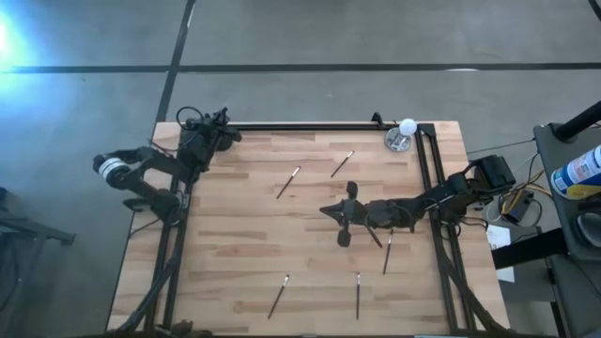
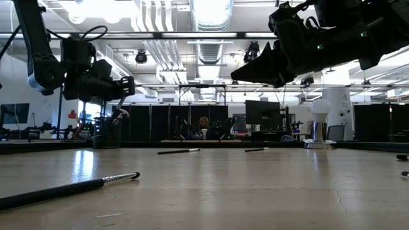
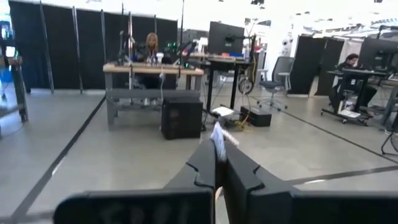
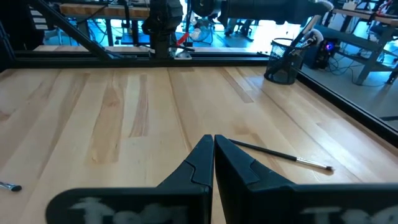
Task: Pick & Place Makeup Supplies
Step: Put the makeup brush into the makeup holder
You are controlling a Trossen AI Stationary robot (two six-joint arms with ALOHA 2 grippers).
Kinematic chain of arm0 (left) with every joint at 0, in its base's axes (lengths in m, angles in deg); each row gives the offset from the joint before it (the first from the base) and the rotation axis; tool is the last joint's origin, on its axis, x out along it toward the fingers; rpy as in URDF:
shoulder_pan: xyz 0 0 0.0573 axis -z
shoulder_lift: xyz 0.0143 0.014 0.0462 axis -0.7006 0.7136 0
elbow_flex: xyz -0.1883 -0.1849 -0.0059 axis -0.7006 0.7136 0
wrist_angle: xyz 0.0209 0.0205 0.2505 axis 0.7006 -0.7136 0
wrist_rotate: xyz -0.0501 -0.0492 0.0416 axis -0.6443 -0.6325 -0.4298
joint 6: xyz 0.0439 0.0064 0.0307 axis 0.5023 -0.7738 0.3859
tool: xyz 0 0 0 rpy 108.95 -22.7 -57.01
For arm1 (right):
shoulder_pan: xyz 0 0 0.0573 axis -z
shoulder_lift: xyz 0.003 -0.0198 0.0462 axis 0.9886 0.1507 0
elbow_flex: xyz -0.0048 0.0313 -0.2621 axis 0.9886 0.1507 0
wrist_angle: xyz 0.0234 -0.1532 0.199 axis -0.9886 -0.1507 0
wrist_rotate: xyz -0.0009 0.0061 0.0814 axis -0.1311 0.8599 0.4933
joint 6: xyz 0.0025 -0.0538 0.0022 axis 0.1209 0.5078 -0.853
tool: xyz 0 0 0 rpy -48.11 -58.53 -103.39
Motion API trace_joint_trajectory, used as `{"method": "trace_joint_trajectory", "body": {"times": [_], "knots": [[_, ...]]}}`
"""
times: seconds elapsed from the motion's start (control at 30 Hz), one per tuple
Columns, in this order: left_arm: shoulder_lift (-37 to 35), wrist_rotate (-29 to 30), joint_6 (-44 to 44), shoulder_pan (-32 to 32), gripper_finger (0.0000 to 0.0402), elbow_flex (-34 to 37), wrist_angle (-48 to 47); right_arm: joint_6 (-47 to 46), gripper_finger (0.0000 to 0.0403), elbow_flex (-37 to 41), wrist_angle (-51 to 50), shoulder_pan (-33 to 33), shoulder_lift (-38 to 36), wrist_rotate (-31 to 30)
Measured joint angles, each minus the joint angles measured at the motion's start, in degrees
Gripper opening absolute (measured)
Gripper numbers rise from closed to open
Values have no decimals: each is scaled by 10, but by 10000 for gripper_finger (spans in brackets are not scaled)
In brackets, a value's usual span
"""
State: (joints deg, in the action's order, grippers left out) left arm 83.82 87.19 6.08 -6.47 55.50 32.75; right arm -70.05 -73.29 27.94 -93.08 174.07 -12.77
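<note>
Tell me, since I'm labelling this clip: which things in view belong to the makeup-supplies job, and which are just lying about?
Belong to the job:
- thin dark-handled, silver-ferruled makeup brushes, scattered over the light wooden table

Just lying about:
- white ball on a silver base, at a table corner
- dark mesh cup
- blue-labelled bottle, off the table

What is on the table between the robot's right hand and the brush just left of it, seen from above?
Nothing. The high view shows only bare wooden table between the right hand and that brush.
</note>
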Motion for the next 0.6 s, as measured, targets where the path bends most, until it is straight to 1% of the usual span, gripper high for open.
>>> {"method": "trace_joint_trajectory", "body": {"times": [0.17, 0.3, 0.5, 0.6], "knots": [[-4, 23, -24, 0, 41, 0, -44, -1, 8, 0, 0, 0, 0, 0], [-24, 31, -27, 0, 59, 0, -87, -1, 8, 0, 0, 0, 0, 0], [-92, 25, -27, 1, 65, 0, -174, -1, 8, 0, 0, 0, 0, 0], [-141, -8, -23, 2, 66, 0, -230, 1, 8, 0, 0, 0, 0, 0]]}}
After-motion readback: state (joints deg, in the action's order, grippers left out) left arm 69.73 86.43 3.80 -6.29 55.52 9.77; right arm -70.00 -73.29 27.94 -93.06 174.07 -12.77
